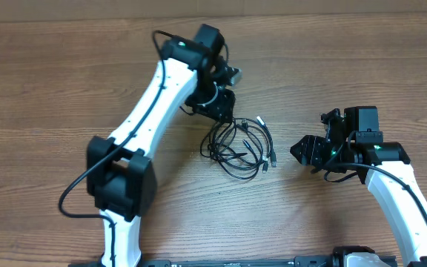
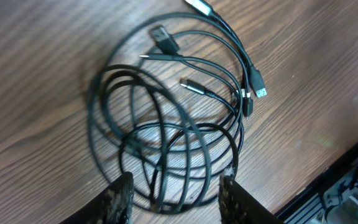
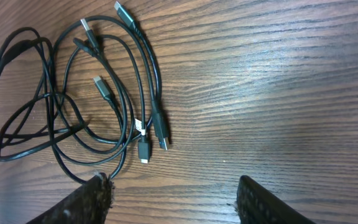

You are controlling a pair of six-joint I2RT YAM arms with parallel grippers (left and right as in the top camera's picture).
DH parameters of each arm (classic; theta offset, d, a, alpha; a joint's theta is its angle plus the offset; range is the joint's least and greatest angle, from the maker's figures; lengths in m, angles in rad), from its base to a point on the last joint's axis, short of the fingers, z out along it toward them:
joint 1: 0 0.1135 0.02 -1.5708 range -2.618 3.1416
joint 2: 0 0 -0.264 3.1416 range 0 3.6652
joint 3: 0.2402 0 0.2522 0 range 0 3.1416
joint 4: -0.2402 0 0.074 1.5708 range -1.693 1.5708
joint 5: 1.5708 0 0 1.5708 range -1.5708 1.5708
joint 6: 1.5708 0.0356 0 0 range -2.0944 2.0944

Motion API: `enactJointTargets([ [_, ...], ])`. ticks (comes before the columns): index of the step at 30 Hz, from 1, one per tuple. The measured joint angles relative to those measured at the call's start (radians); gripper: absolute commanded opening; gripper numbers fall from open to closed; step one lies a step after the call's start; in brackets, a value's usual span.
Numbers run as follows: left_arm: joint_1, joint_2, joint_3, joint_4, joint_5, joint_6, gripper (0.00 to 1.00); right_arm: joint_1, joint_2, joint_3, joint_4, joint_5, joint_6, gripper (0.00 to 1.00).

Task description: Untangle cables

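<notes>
Left jaws spread above cables (image 1: 240, 145)

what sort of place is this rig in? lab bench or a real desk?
Probably a robot lab bench: a wood-grain tabletop, a white-and-black left robot arm and matching right arm reaching over it, and a staged tangle of thin black cables between them.

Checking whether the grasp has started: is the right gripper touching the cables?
Apart. The overhead view shows a strip of bare table between the right gripper and the nearest plug end of the cables.
</notes>
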Motion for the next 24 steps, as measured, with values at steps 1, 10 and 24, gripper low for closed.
enactJointTargets([
  [1, -0.012, 0.014, 0.0, 0.002, -0.003, 0.002, 0.47, 0.0, 0.0, 0.0, 0.0, 0.0, 0.0, 0.64],
  [10, -0.099, 0.102, 0.0, 0.0, -0.161, 0.006, 0.58, 0.0, 0.0, 0.0, -0.006, 0.0, 0.0, 0.64],
  [24, -0.146, 0.123, 0.0, -0.005, -0.228, -0.018, 0.04, 0.0, 0.0, 0.0, -0.019, 0.0, -0.001, 0.64],
])
